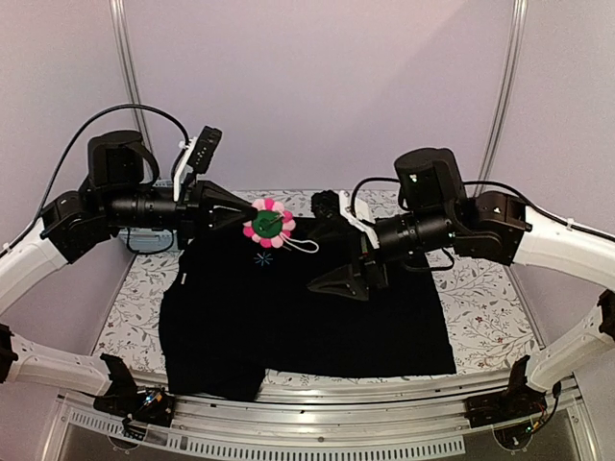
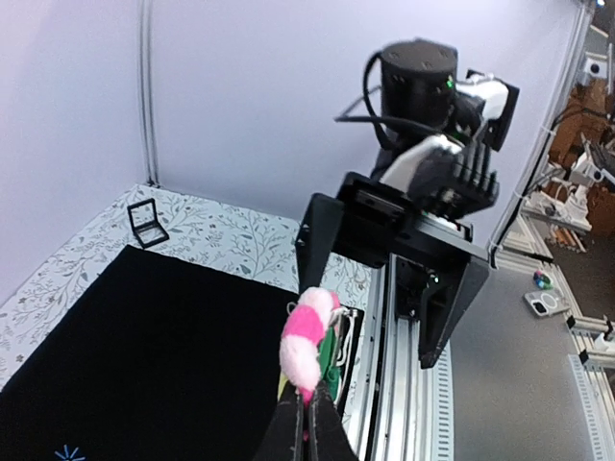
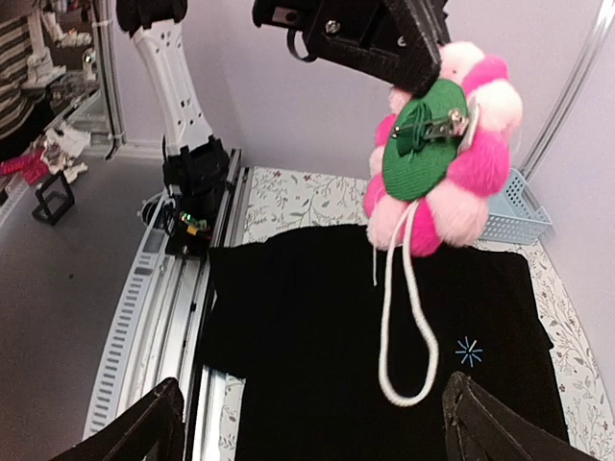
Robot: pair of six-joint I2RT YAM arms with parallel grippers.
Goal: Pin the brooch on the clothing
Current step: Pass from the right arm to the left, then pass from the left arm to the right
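Looking down from the top camera: one brooch is held in the air above the collar end of one black shirt. The left gripper pinches its rim. The round green disc side tilts up toward the camera, ringed by pink and pale pink fluffy balls. One white cord loop trails off to the right. The shirt lies flat on the flower-print table, with one small blue star on its chest just below the brooch. The right gripper hovers over the shirt's middle. One black stand sits at the far edge, and one blue basket sits far left.

Left wrist: the brooch shows edge-on, standing upright out of the closed fingertips, with soft pink plush on the left and a green felt edge on the right. The stand is beyond the shirt.

Right wrist: the brooch turns its green felt back and one metal clasp to this camera. The cord hangs straight down. The right gripper is spread wide, holding nothing. Star and basket are visible.
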